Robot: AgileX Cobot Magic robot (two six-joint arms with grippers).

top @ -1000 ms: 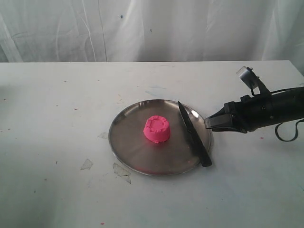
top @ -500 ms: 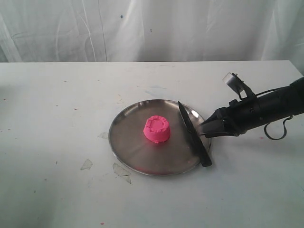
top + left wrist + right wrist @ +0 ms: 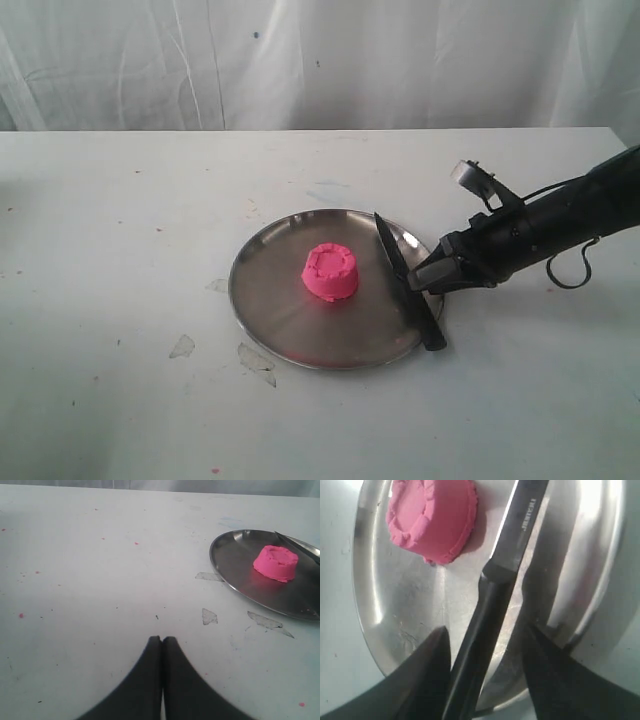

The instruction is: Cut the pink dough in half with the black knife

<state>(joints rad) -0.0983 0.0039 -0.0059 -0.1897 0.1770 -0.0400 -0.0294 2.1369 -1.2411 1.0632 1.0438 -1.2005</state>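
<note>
The pink dough (image 3: 331,272) (image 3: 432,520) (image 3: 275,562) is one round puck with a crimped rim, sitting near the middle of the steel plate (image 3: 275,300). The black knife (image 3: 407,281) (image 3: 490,600) lies across the plate's right side, its handle over the near right rim. My right gripper (image 3: 418,279) (image 3: 487,632) is open, one finger on each side of the knife handle, one finger close against it and a gap at the other. The left gripper (image 3: 161,640) is shut and empty, hovering over bare table far from the plate.
The white table (image 3: 120,250) carries scraps of clear tape (image 3: 256,359) near the plate's front left and small pink specks. A white curtain (image 3: 300,60) hangs behind the table. The right arm (image 3: 560,220) reaches in from the right edge.
The right arm has moved left toward the plate and lowered over the knife handle, and its jaws have spread wider. Dough, knife and plate have not moved.
</note>
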